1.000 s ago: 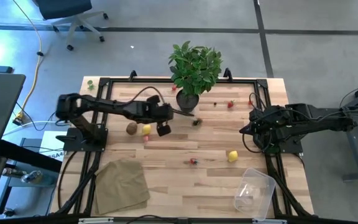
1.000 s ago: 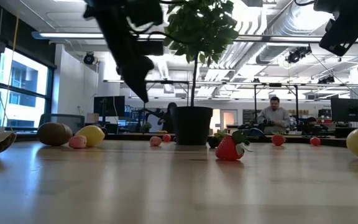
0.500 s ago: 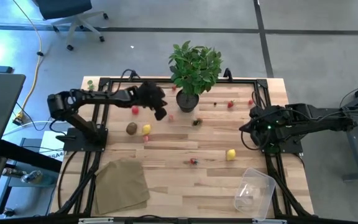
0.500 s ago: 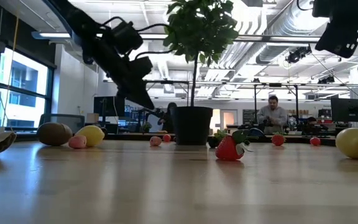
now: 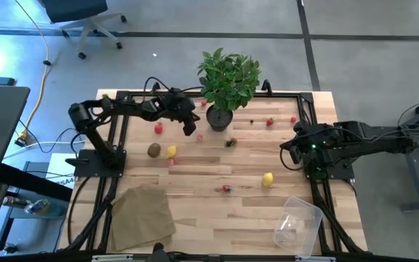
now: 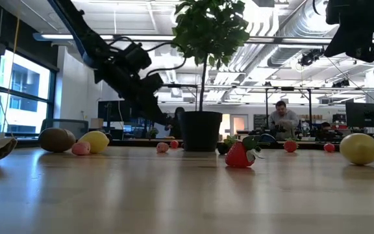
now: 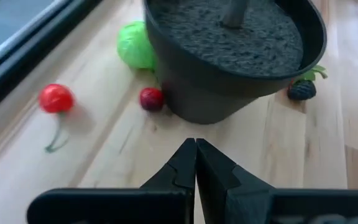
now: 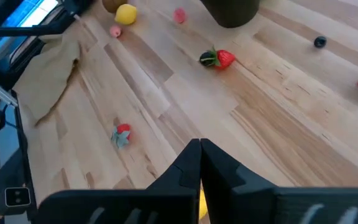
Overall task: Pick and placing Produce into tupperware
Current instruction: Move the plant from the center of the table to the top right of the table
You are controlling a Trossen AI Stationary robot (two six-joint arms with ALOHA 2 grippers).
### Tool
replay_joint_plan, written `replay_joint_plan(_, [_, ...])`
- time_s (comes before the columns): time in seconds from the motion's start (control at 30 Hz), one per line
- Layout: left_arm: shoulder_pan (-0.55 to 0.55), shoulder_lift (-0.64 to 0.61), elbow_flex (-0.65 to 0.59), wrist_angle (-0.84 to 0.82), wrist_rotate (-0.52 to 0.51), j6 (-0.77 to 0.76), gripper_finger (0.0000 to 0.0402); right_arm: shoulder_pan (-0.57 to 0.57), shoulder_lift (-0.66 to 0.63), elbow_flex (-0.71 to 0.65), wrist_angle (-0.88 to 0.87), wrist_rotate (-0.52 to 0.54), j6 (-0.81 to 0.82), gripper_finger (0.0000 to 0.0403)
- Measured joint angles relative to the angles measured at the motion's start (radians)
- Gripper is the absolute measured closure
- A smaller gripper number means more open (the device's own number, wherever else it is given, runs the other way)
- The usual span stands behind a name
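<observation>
Left gripper (image 5: 188, 129) now pulled back toward far side of tabletop (image 5: 217, 218), beside black plant pot (image 5: 219, 118), fingers pressed together, empty. Right gripper (image 5: 288, 152) closed, empty, barely shifted at right edge. Yellow lemon (image 5: 268, 179) rolled slightly left. Tupperware (image 5: 298, 225) unmoved, near-right corner. Tan cloth (image 5: 142, 217) unchanged.

The high view looks straight down on the whole bench (image 5: 195, 167); the low view skims its top; both share the potted plant (image 5: 228, 80).
</observation>
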State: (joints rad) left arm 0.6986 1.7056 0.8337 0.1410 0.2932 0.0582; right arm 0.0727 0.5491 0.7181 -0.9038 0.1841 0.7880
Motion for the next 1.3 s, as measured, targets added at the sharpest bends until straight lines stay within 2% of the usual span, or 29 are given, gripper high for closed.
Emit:
replay_joint_plan(0.6, [-0.085,0.195,0.268,-0.049,-0.004,-0.022,0.0401,0.0,-0.001,0.0,-0.055,-0.036,-0.002,0.0403])
replay_joint_plan(1.03, [-0.097,0.303,0.438,-0.073,-0.013,-0.023,0.0401,0.0,-0.001,0.0,-0.057,-0.037,-0.002,0.0403])
replay_joint_plan(1.3, [-0.089,0.355,0.544,-0.192,-0.024,0.016,0.0401,0.0,-0.001,0.0,-0.057,-0.037,-0.003,0.0403])
